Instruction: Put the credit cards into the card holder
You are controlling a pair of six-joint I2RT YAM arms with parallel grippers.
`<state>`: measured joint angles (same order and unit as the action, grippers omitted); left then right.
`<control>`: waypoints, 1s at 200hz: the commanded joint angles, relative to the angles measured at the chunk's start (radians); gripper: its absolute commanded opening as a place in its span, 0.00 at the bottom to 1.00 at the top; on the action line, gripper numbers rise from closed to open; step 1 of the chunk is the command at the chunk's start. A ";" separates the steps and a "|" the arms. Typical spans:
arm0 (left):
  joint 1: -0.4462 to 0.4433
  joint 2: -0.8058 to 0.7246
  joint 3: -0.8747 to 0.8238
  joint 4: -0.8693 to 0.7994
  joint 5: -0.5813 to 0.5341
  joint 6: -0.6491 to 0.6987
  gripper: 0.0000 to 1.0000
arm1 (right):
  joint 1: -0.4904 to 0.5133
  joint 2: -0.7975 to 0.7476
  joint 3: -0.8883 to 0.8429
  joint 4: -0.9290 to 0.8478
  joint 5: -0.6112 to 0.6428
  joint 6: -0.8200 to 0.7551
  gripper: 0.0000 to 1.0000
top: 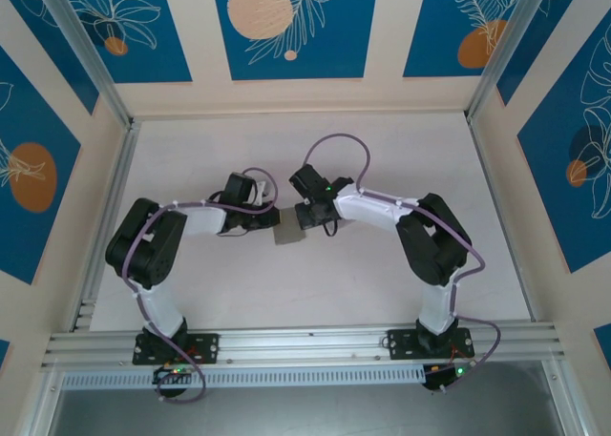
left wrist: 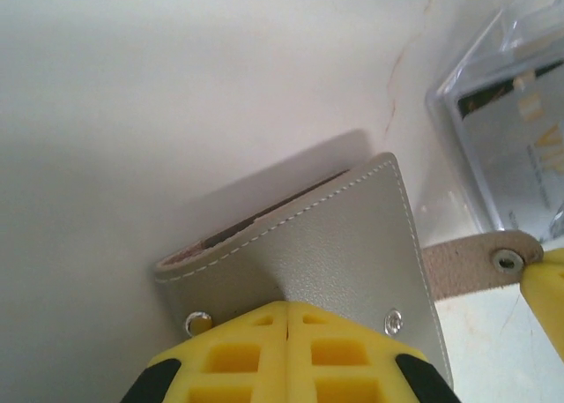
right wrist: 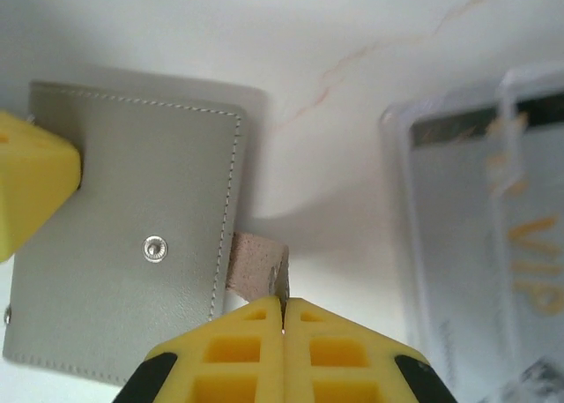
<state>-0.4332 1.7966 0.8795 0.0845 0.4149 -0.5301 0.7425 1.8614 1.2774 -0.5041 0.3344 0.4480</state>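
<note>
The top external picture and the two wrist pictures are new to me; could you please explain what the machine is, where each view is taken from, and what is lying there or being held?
The machine is two robot arms bolted to the near edge of a white table. The top picture looks down from above and behind them: the left arm on the left, the right arm on the right. The other two come from a camera on each wrist, so the yellow pieces at the bottom are that arm's own jaws. Between the arms is a grey card holder. The left jaws are shut on nothing and rest on its flat face, and the right jaws are shut on its strap. Beside it lies a clear plastic case with a grey card marked VIP inside.
</note>
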 commanded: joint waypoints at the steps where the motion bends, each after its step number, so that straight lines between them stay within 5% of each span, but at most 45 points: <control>1: -0.012 -0.053 -0.019 -0.183 0.003 0.076 0.00 | 0.010 -0.082 -0.083 0.016 -0.152 0.081 0.00; 66: -0.047 -0.195 -0.076 -0.207 0.021 0.060 0.12 | 0.012 -0.121 -0.247 0.119 -0.148 0.201 0.00; 113: -0.084 -0.199 -0.092 -0.232 -0.066 0.056 0.06 | 0.063 -0.207 -0.206 -0.010 0.097 0.260 0.30; 138: -0.084 -0.199 -0.103 -0.236 -0.102 0.059 0.03 | 0.083 -0.240 -0.145 -0.060 0.071 0.237 0.36; 156: -0.084 -0.200 -0.119 -0.224 -0.113 0.056 0.02 | 0.087 -0.238 -0.099 -0.070 0.009 0.213 0.33; 200: -0.084 -0.189 -0.151 -0.172 -0.106 0.035 0.00 | 0.058 -0.101 0.002 -0.020 -0.139 0.198 0.03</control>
<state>-0.5110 1.6112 0.7513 -0.1093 0.3176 -0.4763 0.8211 1.6726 1.2350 -0.5308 0.2916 0.6544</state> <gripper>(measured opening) 0.039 0.067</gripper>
